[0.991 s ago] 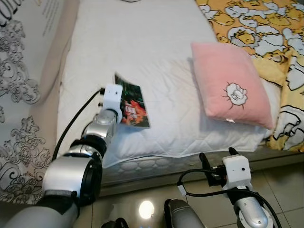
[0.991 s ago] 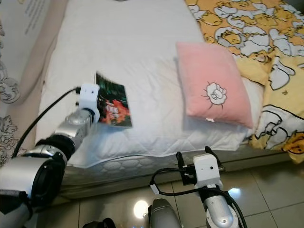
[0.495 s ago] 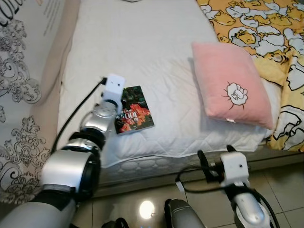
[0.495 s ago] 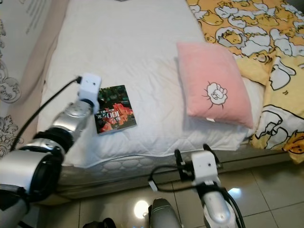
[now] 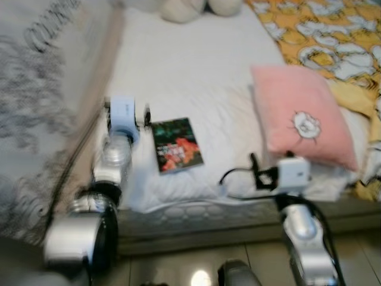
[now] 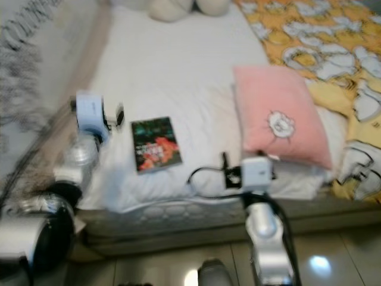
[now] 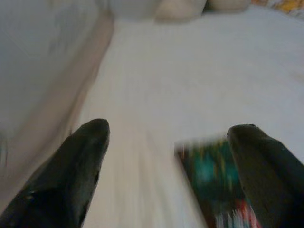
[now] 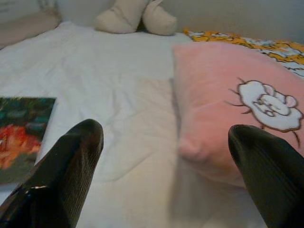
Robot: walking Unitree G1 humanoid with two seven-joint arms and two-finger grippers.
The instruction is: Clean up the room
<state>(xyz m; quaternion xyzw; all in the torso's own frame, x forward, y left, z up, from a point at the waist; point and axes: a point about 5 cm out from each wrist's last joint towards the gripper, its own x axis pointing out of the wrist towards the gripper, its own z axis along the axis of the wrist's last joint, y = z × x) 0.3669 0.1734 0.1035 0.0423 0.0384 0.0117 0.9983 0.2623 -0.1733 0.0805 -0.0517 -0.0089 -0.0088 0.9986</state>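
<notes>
A dark book [image 5: 177, 146] with a red and green cover lies flat on the white bed sheet [image 5: 190, 71], near the mattress's front edge. My left gripper [image 7: 169, 128] is open and holds nothing. It hovers over the sheet just left of the book [image 7: 216, 183], apart from it. My right gripper [image 8: 166, 128] is also open and empty, raised at the bed's front edge [image 5: 255, 170]. It points across the sheet between the book [image 8: 21, 130] and a pink pillow [image 5: 303, 122]. The head views are blurred.
A yellow patterned duvet [image 5: 333, 36] covers the bed's right side behind the pink pillow. A cream plush toy [image 8: 135, 16] lies at the far end of the bed. A patterned wall [image 5: 41, 89] runs along the left. Tiled floor [image 5: 196, 262] lies below the mattress.
My left gripper has let go of the book, which now lies flat, and has drawn off to the left. My right arm has risen to the bed edge. The camera has shifted.
</notes>
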